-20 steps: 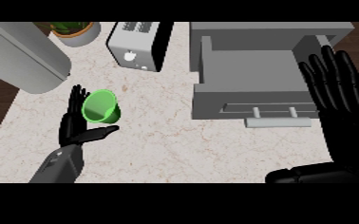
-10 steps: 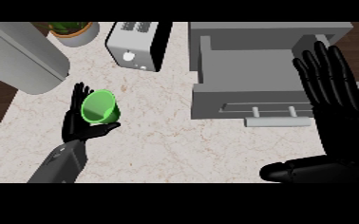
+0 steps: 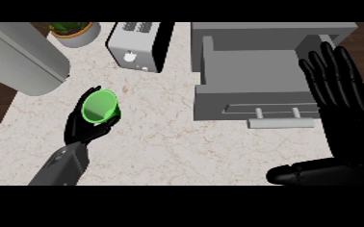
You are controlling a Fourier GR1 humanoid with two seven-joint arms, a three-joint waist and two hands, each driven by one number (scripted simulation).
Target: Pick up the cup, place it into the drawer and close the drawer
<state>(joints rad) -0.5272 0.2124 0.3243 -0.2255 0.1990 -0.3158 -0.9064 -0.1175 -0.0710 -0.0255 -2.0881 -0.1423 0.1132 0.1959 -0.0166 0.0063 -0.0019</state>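
Left hand (image 3: 86, 127) curled round small green plastic cup (image 3: 98, 107), well left of open grey box drawer (image 3: 249, 107). So left carries. Right hand (image 3: 334, 84) flat, fingers straight, at drawer's right edge.

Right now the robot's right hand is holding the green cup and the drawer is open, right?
Not quite. The head view shows the left hand holding the green cup; the right hand is open. The drawer is open.
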